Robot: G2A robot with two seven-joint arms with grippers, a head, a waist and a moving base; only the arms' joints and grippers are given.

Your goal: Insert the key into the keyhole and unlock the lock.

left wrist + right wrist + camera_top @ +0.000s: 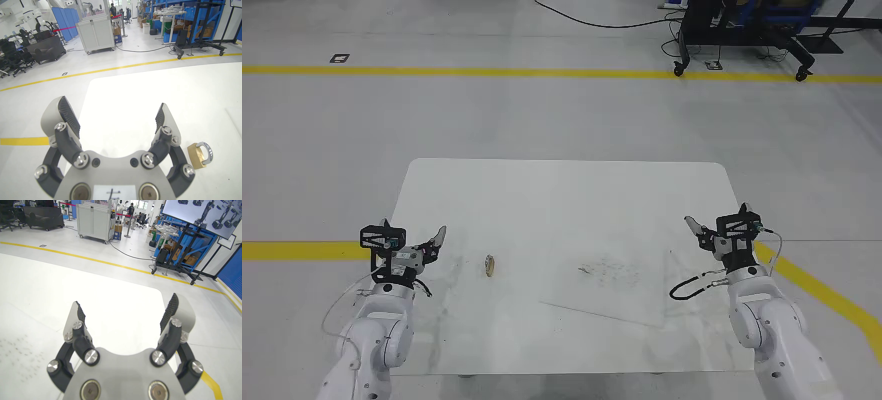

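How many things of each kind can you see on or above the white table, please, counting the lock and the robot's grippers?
Brass padlock with a silver shackle: 1
Grey-and-black two-finger grippers, both open: 2, the left gripper and the right gripper
Total: 3

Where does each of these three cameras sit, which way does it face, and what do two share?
Top view: above the arms, looking down on the table; both arms, left claw and right claw show.
Left wrist view: on the left wrist, facing across the table; its own claw shows.
Right wrist view: on the right wrist, likewise; own claw shows.
Shared: top and left wrist views both show the padlock.
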